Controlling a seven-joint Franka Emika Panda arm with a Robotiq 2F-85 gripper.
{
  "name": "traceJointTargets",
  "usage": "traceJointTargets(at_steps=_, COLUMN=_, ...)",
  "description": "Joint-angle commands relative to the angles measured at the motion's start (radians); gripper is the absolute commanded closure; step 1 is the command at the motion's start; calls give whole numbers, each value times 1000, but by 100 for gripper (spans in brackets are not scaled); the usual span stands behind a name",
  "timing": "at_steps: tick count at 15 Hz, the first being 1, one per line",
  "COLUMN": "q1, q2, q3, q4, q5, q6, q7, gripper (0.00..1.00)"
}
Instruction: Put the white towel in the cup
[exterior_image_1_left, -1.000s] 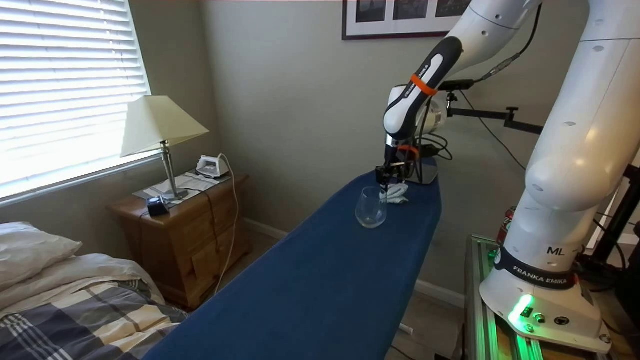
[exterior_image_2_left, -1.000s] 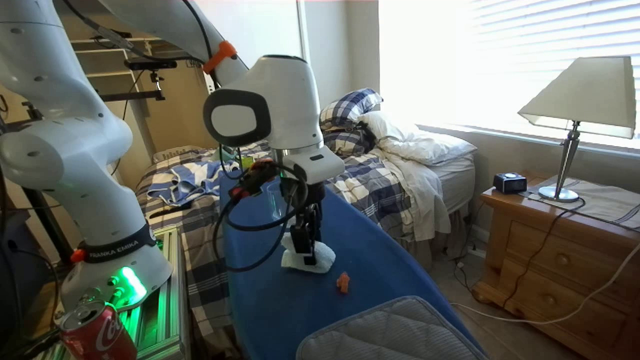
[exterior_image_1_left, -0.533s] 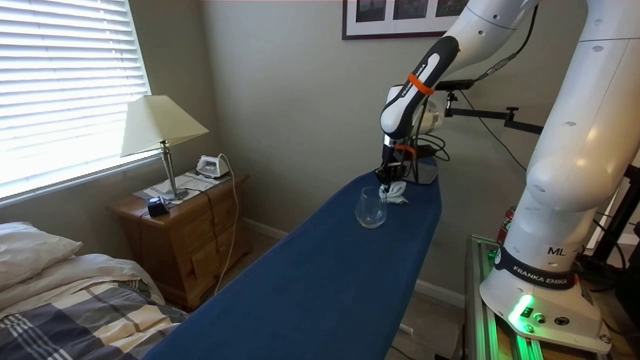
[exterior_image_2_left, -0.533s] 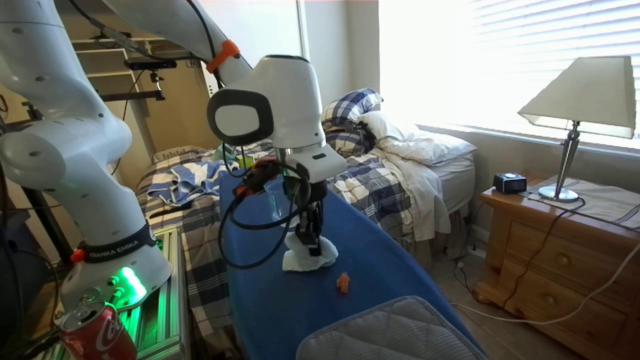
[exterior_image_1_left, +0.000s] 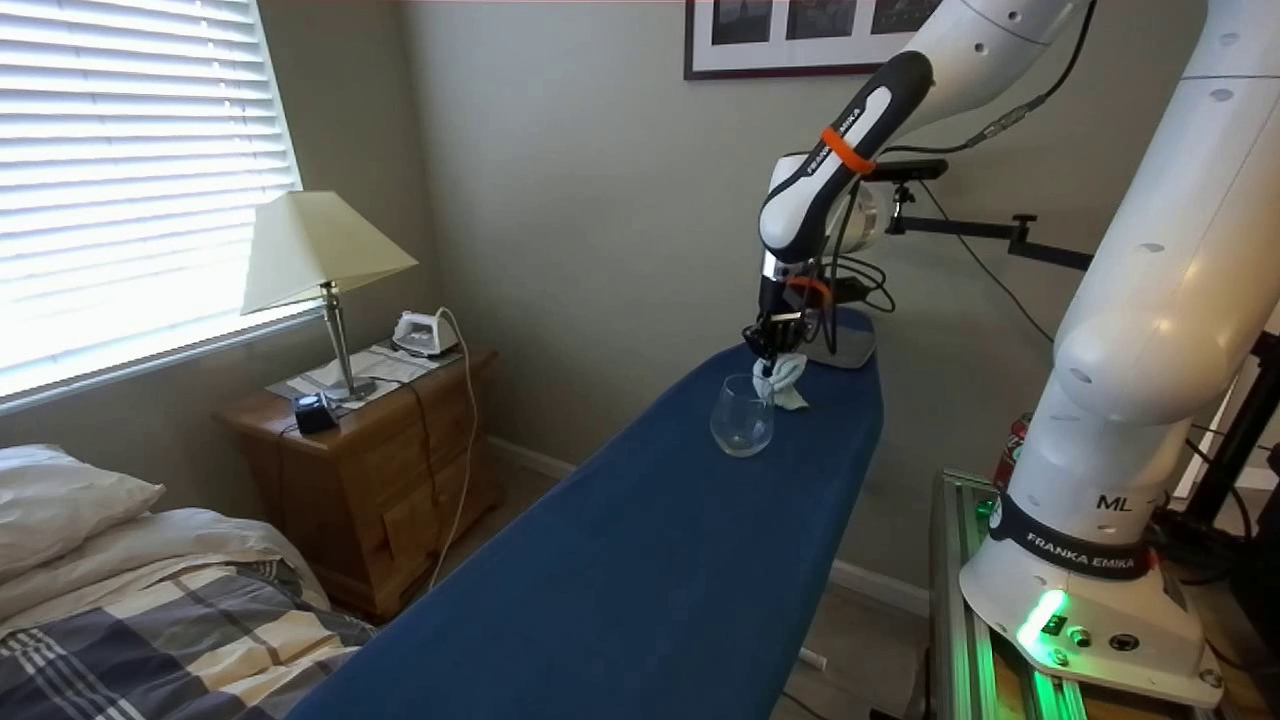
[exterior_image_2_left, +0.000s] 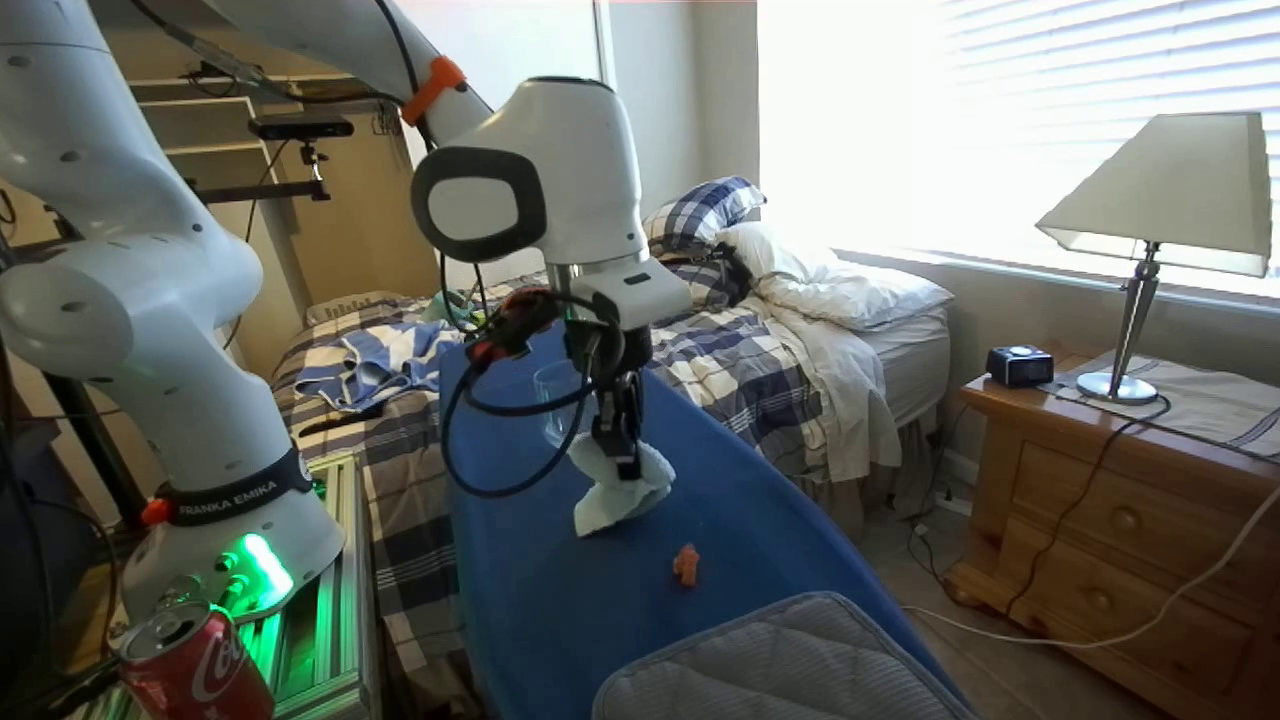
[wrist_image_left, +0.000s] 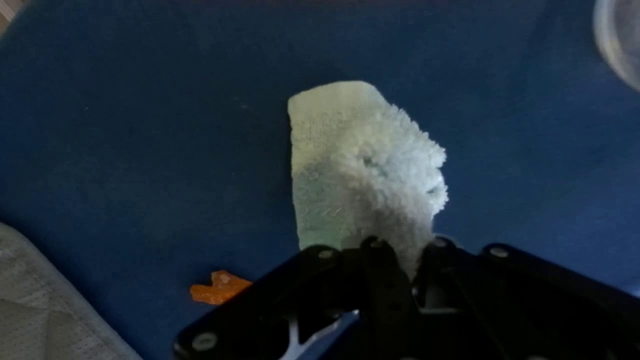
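Black two-finger gripper (wrist_image_left: 407, 251) pinching a fold of the small white terry-cloth towel (wrist_image_left: 362, 155), free part drooping below the fingertips over the blue fabric ironing board (exterior_image_1_left: 610, 560), can't tell if touching. Clear stemless glass cup (exterior_image_1_left: 742, 420) stands upright on the board, near but apart from the towel, off to the upper right in the wrist view; next move probably needs a lift past the rim, then a sideways shift that way.
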Motion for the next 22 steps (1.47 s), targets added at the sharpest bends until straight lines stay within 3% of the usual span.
traceJointTargets(at_steps=1, q1=12, q2=-127, q3=26, q4=-11, q5=-28, q6=-121, q7=28, gripper=98)
traceJointTargets(at_steps=14, q1=68, q2=-420, q3=149, q4=60, q5=-6, q6=-417, q7=13, gripper=98)
traceJointTargets(at_steps=22, q1=164, q2=-390, q3=160, q4=89, q5=55, q6=-495, q7=-2, gripper=98)
